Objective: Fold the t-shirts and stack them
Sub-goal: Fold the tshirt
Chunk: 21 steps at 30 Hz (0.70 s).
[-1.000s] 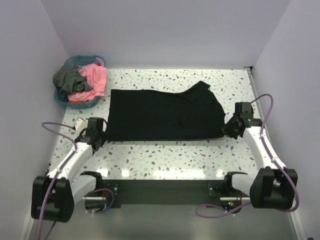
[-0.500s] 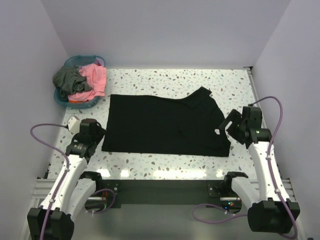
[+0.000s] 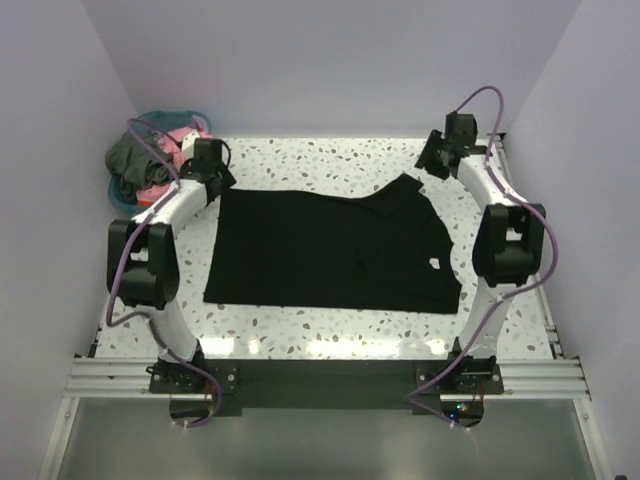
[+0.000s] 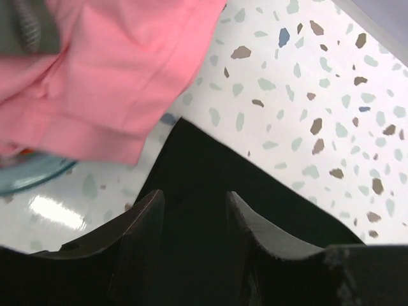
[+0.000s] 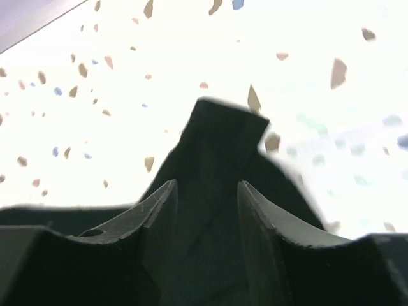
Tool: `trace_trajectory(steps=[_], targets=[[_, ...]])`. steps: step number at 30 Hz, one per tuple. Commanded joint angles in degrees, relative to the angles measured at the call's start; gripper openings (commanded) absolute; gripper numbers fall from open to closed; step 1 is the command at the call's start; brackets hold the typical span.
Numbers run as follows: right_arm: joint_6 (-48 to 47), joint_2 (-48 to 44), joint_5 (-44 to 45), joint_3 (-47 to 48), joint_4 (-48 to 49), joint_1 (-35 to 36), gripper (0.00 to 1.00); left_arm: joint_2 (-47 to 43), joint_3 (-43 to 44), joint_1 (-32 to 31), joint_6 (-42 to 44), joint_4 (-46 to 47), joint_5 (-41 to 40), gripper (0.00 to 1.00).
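A large black t-shirt [image 3: 330,250] lies flat in the middle of the table, its small white neck label [image 3: 435,263] near the right edge. My left gripper [image 3: 215,175] hovers open over the shirt's far left corner [image 4: 210,172], with nothing pinched between its fingers [image 4: 143,223]. My right gripper [image 3: 430,163] stands open above the far right sleeve [image 5: 220,137], which shows between its fingers [image 5: 261,210]. A coral pink t-shirt [image 4: 108,70] and a dark grey t-shirt [image 3: 130,158] sit heaped in the basket.
The round blue basket [image 3: 125,200] stands at the table's far left corner, its rim [image 4: 25,178] just left of my left gripper. White walls close in the back and both sides. Speckled tabletop [image 3: 330,325] shows around the black shirt.
Both arms let go of the shirt's near corners and swung from the near edge to its far corners. The jaws went from shut to open. The shirt lies slightly nearer than one second ago.
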Motion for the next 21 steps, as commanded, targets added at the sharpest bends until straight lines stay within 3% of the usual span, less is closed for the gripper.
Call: trace_trajectory(steps=[1, 6, 11, 17, 21], targets=[[-4.26, 8.59, -0.75, 11.37, 3.64, 0.04, 0.45, 7.29, 8.60, 0.11, 5.20, 1.99, -1.14, 0.48], [-7.69, 20.80, 1.10, 21.51, 2.85, -0.05, 0.44, 19.14, 19.07, 0.20, 7.23, -0.10, -3.33, 0.45], [-8.92, 25.04, 1.37, 25.83, 2.85, -0.05, 0.44, 26.02, 26.99, 0.29, 6.35, -2.74, -5.09, 0.42], [-10.24, 26.89, 1.36, 25.21, 4.87, -0.05, 0.44, 28.75, 26.92, 0.29, 3.19, -4.86, -7.82, 0.40], [-10.77, 28.21, 1.19, 25.48, 5.31, -0.14, 0.44, 27.61, 24.28, 0.29, 1.87, -4.24, -8.96, 0.44]])
